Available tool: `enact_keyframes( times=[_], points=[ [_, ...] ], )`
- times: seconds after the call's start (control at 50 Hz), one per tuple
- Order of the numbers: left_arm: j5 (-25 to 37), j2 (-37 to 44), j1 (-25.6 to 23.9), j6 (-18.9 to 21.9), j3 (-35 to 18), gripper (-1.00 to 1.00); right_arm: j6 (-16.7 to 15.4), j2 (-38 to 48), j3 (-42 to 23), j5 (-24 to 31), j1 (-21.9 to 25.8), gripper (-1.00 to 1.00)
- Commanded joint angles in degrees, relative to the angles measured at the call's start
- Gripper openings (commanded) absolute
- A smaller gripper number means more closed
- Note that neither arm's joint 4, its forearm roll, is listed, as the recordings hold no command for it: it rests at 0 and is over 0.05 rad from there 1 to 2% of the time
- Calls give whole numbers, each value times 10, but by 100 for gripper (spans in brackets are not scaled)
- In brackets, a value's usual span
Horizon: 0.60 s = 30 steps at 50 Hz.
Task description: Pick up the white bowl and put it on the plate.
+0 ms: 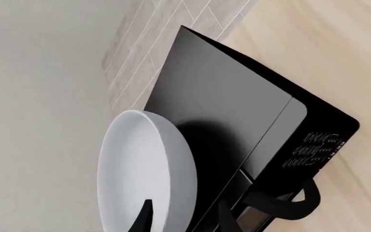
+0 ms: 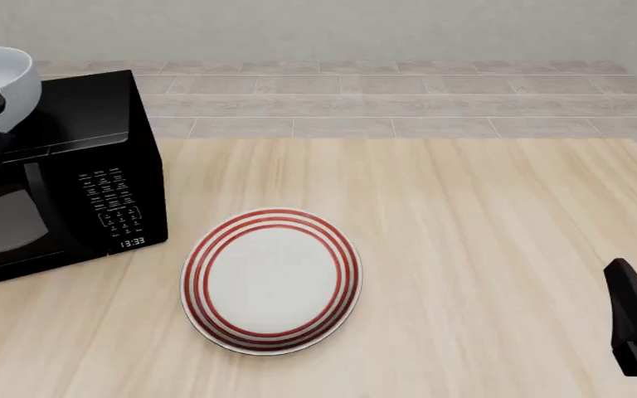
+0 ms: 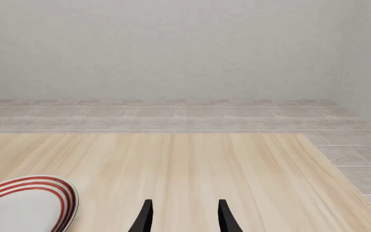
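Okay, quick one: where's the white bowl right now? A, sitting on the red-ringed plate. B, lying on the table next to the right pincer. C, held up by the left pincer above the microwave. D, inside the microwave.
C. The white bowl sits in the left pincer, whose fingers straddle its rim, up over the black microwave, while the plate on the table has nothing on it.

bowl [image 2: 7,76] held up above microwave [image 2: 70,174], far left | plate [image 2: 271,279] on table [image 2: 484,240] just right of microwave | right gripper [image 3: 183,217] low at right edge
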Motion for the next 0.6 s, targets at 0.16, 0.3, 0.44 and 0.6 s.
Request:
enact_keyframes(
  times=[0.16, 0.3, 0.44, 0.6],
  points=[
    [-15, 20, 4, -3, 0, 100, 0, 0, 0, 0, 0, 100],
    [-26, 30, 12, 2, 2, 100, 0, 0, 0, 0, 0, 100],
    [-32, 37, 16, 4, 3, 100, 0, 0, 0, 0, 0, 100],
    [-39, 26, 12, 3, 6, -100, 0, 0, 0, 0, 0, 100]
  ],
)
